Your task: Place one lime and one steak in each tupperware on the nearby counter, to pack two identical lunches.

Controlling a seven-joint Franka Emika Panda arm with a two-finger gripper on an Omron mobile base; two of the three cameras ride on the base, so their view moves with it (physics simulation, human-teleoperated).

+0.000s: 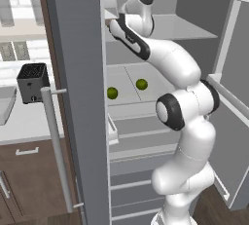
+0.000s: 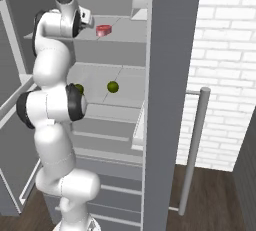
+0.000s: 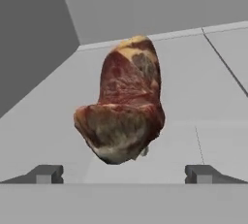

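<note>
Left base view: the arm (image 1: 187, 121) reaches into an open refrigerator, its hand at the upper shelf (image 1: 187, 27). Two limes (image 1: 141, 84) lie on the middle shelf, well apart from each other, one nearer the door edge (image 1: 112, 93). To the left, one black toaster (image 1: 32, 82) stands on the bench (image 1: 26, 121), with the corner of one grey tupperware (image 1: 5, 103) visible at the frame's left edge. Right base view: one red-pink steak (image 2: 103, 30) rests on the upper shelf, just beside the hand. Two limes are counted on the shelf below, one in the open (image 2: 113, 87), one partly hidden behind the arm (image 2: 79, 89). Hand view: one steak (image 3: 123, 103), marbled red and brown with a paler top edge, lies on the shelf floor directly ahead of the gripper (image 3: 124, 173). Both fingertips (image 3: 46, 173) stand wide apart, clear of the meat, holding nothing.
</note>
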